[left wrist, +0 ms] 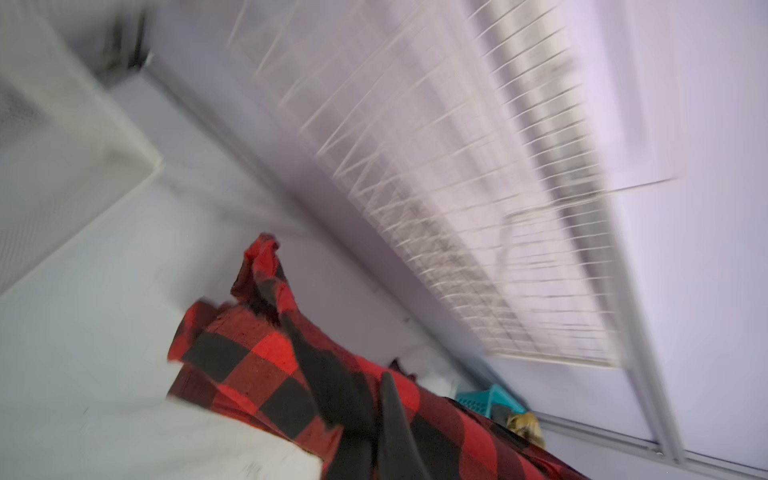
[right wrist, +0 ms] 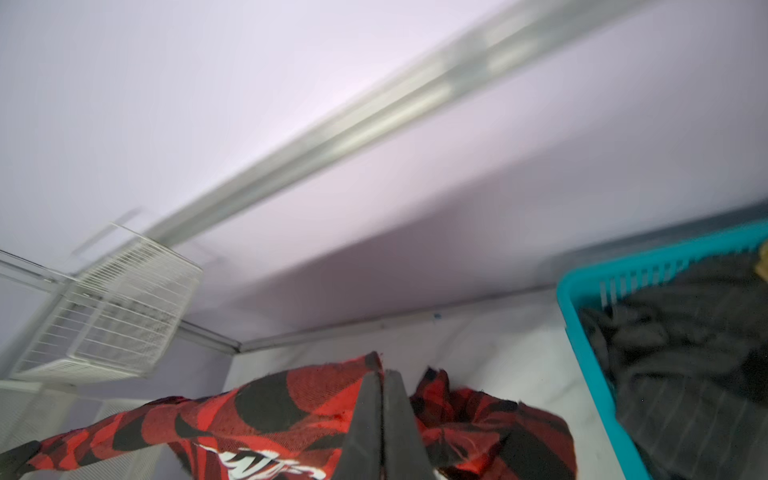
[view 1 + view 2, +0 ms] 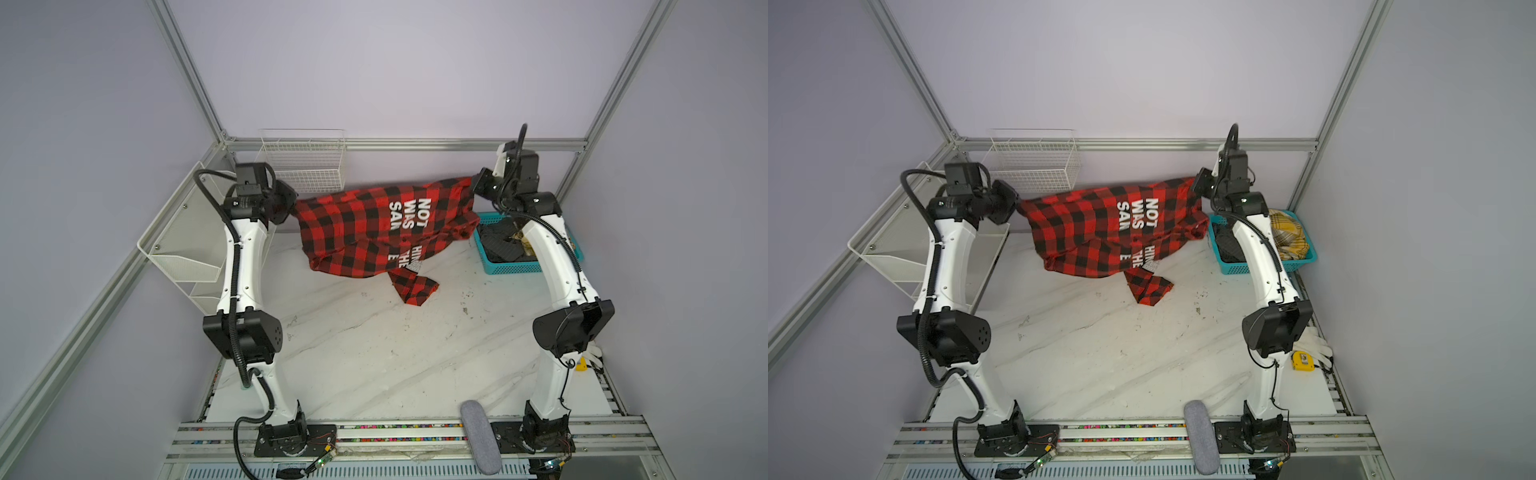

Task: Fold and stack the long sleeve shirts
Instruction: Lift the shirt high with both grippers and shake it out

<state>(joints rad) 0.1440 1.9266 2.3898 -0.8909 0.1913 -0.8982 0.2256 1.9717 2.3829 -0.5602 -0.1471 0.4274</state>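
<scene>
With left gripper (image 3: pixel 293 208) and right gripper (image 3: pixel 473 185) each clenched on an opposite end of the red-and-black shirt (image 3: pixel 374 228), held spread in the air along the far edge of the table (image 3: pixel 374 353).

Sags in the middle, with one sleeve (image 3: pixel 413 286) trailing down toward the table's centre; cannot tell whether it touches. Looks pinched by little cloth at each end, so could slip out of either grip if pulled wider or swung quickly. Could also catch the wire basket (image 3: pixel 303 166) at the far left corner, or brush the teal basket (image 3: pixel 515 268) by the right edge, given how close both ends hang. If lowered as is, likely to trap the loose sleeve underneath and bunch the fold.
</scene>
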